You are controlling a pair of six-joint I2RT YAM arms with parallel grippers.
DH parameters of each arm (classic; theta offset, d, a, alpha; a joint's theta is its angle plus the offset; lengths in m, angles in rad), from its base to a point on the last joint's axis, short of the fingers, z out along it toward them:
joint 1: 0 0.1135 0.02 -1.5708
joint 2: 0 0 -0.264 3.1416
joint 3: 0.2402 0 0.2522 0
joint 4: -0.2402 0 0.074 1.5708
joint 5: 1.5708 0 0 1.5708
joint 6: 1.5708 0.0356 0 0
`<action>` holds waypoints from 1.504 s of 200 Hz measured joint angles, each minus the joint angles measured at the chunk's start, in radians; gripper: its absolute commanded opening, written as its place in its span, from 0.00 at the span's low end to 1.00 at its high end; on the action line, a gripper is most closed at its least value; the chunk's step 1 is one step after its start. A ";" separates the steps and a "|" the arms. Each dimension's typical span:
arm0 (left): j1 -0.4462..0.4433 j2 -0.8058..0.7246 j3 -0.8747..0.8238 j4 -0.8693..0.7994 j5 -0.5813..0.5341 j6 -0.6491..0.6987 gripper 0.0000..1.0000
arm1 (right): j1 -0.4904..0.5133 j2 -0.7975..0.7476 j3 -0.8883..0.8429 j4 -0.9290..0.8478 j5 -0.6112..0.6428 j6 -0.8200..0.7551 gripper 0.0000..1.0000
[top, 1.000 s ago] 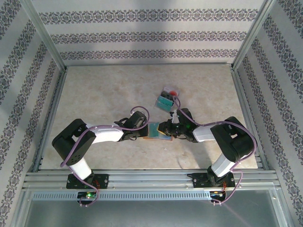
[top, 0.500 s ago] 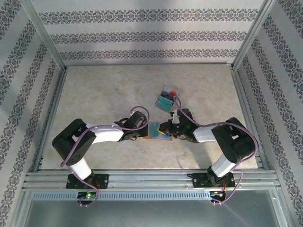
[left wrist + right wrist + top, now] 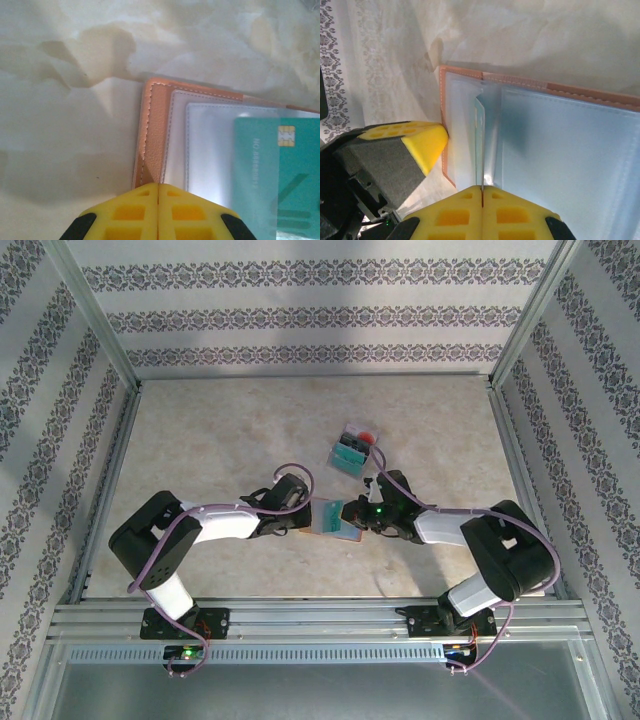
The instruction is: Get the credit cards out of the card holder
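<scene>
The brown leather card holder (image 3: 338,530) lies open on the table between my two grippers, its grey-blue pockets (image 3: 570,165) facing up. A teal credit card (image 3: 280,175) sticks partway out of a pocket. It shows edge-on (image 3: 481,145) in the right wrist view, running into the seam of my right gripper (image 3: 482,190), which is shut on it. My left gripper (image 3: 158,186) is shut, its yellow tips resting on the holder's brown left edge (image 3: 152,130). From above, the left gripper (image 3: 308,523) and right gripper (image 3: 355,517) flank the holder.
A small clear plastic box of teal cards (image 3: 350,450), with a red item at its back, lies on the table just beyond the right gripper. The left gripper's finger (image 3: 422,142) stands close to the holder's left edge. Metal frame rails border the table.
My right gripper has closed onto the teal card and its arm has shifted slightly, the elbow swinging right. The left arm has stayed put.
</scene>
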 measured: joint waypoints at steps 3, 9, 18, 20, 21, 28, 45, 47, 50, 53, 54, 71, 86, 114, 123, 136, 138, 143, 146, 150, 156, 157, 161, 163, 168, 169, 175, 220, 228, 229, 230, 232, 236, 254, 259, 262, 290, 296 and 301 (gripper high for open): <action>0.002 0.000 0.000 0.000 0.000 0.000 0.08 | -0.002 -0.004 0.001 -0.008 0.003 -0.002 0.03; 0.003 -0.002 -0.002 0.000 0.000 0.000 0.08 | -0.003 -0.016 0.002 -0.028 0.011 -0.011 0.03; 0.006 -0.003 -0.003 0.000 0.000 0.000 0.09 | -0.008 -0.032 0.004 -0.056 0.020 -0.022 0.02; 0.007 -0.004 -0.003 0.000 0.000 0.000 0.09 | -0.008 -0.036 0.005 -0.063 0.021 -0.024 0.02; 0.008 -0.004 -0.004 0.000 0.000 0.000 0.09 | -0.008 -0.039 0.006 -0.068 0.024 -0.027 0.02; 0.010 -0.005 -0.005 0.000 0.000 0.000 0.09 | -0.009 -0.050 0.010 -0.092 0.032 -0.037 0.02; 0.013 -0.009 -0.006 -0.001 0.000 0.000 0.10 | -0.009 -0.080 0.024 -0.146 0.050 -0.058 0.02; 0.014 -0.009 -0.006 -0.001 0.000 0.000 0.11 | -0.009 -0.084 0.025 -0.153 0.052 -0.063 0.02; 0.014 -0.010 -0.006 -0.001 -0.001 0.000 0.11 | -0.009 -0.089 0.027 -0.161 0.056 -0.067 0.02; 0.014 -0.011 -0.006 -0.002 -0.001 0.000 0.11 | -0.009 -0.095 0.030 -0.170 0.059 -0.071 0.02; 0.015 -0.011 -0.006 -0.002 -0.001 0.000 0.11 | -0.009 -0.097 0.031 -0.174 0.060 -0.073 0.02; 0.017 -0.016 -0.007 -0.006 -0.007 0.001 0.14 | -0.010 -0.123 0.043 -0.223 0.079 -0.094 0.01; 0.017 -0.024 -0.008 -0.013 -0.008 0.004 0.17 | -0.009 -0.140 0.053 -0.263 0.091 -0.110 0.01; 0.018 -0.048 -0.008 -0.028 -0.009 0.020 0.27 | -0.010 -0.167 0.069 -0.329 0.111 -0.140 0.01; 0.019 -0.059 -0.008 -0.034 -0.011 0.022 0.31 | -0.010 -0.179 0.076 -0.352 0.118 -0.151 0.01; 0.023 -0.078 -0.008 -0.044 -0.014 0.028 0.35 | -0.010 -0.195 0.089 -0.384 0.128 -0.164 0.01; 0.023 -0.081 -0.008 -0.046 -0.015 0.028 0.36 | -0.010 -0.198 0.091 -0.389 0.130 -0.167 0.01; 0.023 -0.088 -0.008 -0.049 -0.016 0.031 0.37 | -0.010 -0.204 0.097 -0.400 0.134 -0.174 0.01; 0.023 -0.092 -0.008 -0.050 -0.018 0.031 0.37 | -0.009 -0.208 0.101 -0.407 0.136 -0.177 0.01; 0.023 -0.098 -0.008 -0.051 -0.019 0.034 0.38 | -0.009 -0.213 0.106 -0.418 0.140 -0.181 0.01; 0.023 -0.107 -0.008 -0.054 -0.022 0.038 0.39 | -0.009 -0.220 0.113 -0.431 0.145 -0.188 0.01; 0.023 -0.108 -0.008 -0.055 -0.023 0.038 0.39 | -0.009 -0.221 0.114 -0.432 0.145 -0.189 0.01; 0.023 -0.114 -0.008 -0.058 -0.026 0.040 0.39 | -0.009 -0.227 0.119 -0.442 0.149 -0.197 0.01; 0.023 -0.116 -0.008 -0.058 -0.027 0.042 0.40 | -0.009 -0.229 0.121 -0.446 0.151 -0.200 0.01; 0.024 -0.123 -0.008 -0.063 -0.032 0.043 0.40 | -0.009 -0.235 0.126 -0.455 0.153 -0.207 0.01; 0.024 -0.125 -0.008 -0.064 -0.033 0.044 0.41 | -0.009 -0.236 0.127 -0.456 0.154 -0.207 0.01; 0.025 -0.133 -0.008 -0.070 -0.036 0.046 0.42 | -0.009 -0.243 0.134 -0.470 0.157 -0.215 0.01; 0.056 -0.202 -0.027 -0.093 -0.061 0.053 0.54 | -0.009 -0.259 0.202 -0.575 0.190 -0.285 0.01; 0.064 -0.217 -0.034 -0.104 -0.068 0.057 0.60 | -0.009 -0.259 0.221 -0.597 0.200 -0.303 0.01; 0.065 -0.219 -0.035 -0.104 -0.069 0.059 0.60 | -0.009 -0.259 0.223 -0.600 0.201 -0.304 0.01; 0.067 -0.221 -0.036 -0.106 -0.070 0.059 0.61 | -0.009 -0.259 0.226 -0.604 0.202 -0.306 0.01; 0.069 -0.225 -0.038 -0.107 -0.071 0.056 0.63 | -0.009 -0.259 0.230 -0.607 0.204 -0.309 0.01; 0.073 -0.232 -0.040 -0.113 -0.077 0.063 0.66 | -0.009 -0.259 0.240 -0.619 0.208 -0.317 0.01; 0.094 -0.275 -0.058 -0.133 -0.097 0.071 0.85 | -0.009 -0.259 0.287 -0.663 0.225 -0.354 0.01; 0.099 -0.289 -0.064 -0.137 -0.102 0.071 0.90 | -0.009 -0.257 0.301 -0.675 0.231 -0.364 0.00; 0.102 -0.299 -0.069 -0.140 -0.106 0.079 0.93 | -0.009 -0.256 0.309 -0.679 0.232 -0.369 0.00; 0.135 -0.398 -0.107 -0.172 -0.143 0.079 0.99 | -0.009 -0.217 0.394 -0.732 0.252 -0.433 0.00; 0.142 -0.419 -0.115 -0.180 -0.149 0.079 0.99 | -0.009 -0.206 0.414 -0.745 0.258 -0.447 0.00; 0.148 -0.433 -0.120 -0.184 -0.154 0.079 0.99 | -0.009 -0.197 0.431 -0.759 0.262 -0.461 0.00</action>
